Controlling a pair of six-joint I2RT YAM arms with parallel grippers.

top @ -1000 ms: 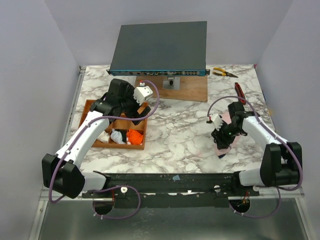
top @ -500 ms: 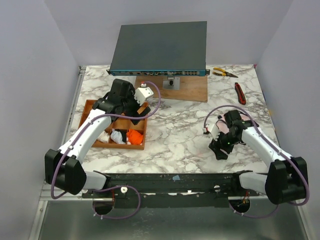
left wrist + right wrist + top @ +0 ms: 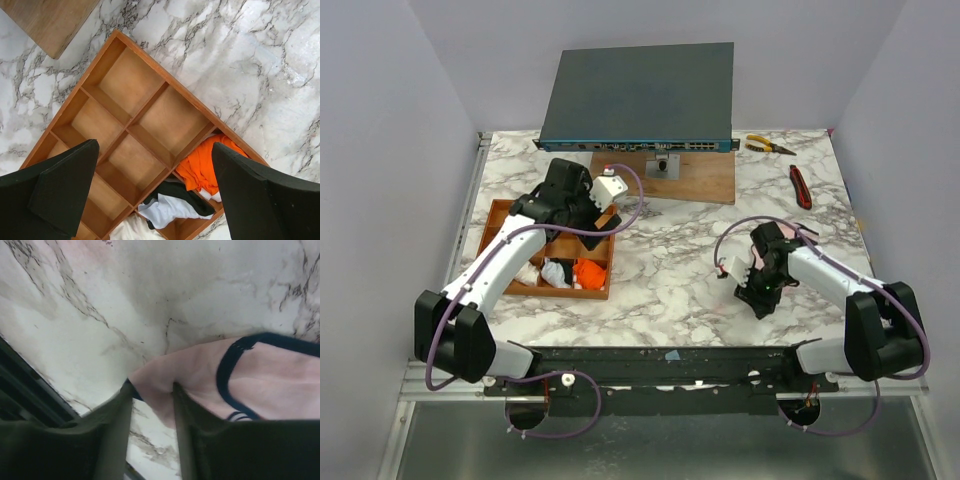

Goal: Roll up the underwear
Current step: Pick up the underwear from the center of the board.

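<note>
The pale pink underwear (image 3: 200,370) with dark edging lies on the marble at the right; one folded corner sits between the fingers of my right gripper (image 3: 151,390), which is closing on it. In the top view the right gripper (image 3: 757,295) is low over the table and its arm hides most of the cloth. My left gripper (image 3: 155,150) hangs open above the wooden tray (image 3: 165,85). In the tray's near compartments lie orange underwear (image 3: 210,162), a black and light blue-grey piece (image 3: 170,202) and a cream piece (image 3: 132,230).
The tray (image 3: 500,215) stands at the left of the table. A dark flat box (image 3: 640,95) sits at the back on a wooden board (image 3: 710,180). Yellow-handled pliers (image 3: 765,145) and a red-handled tool (image 3: 800,185) lie at the back right.
My right gripper has moved only slightly across the table, opened briefly and is closing again on the pink cloth. The left arm has barely shifted above the tray.
</note>
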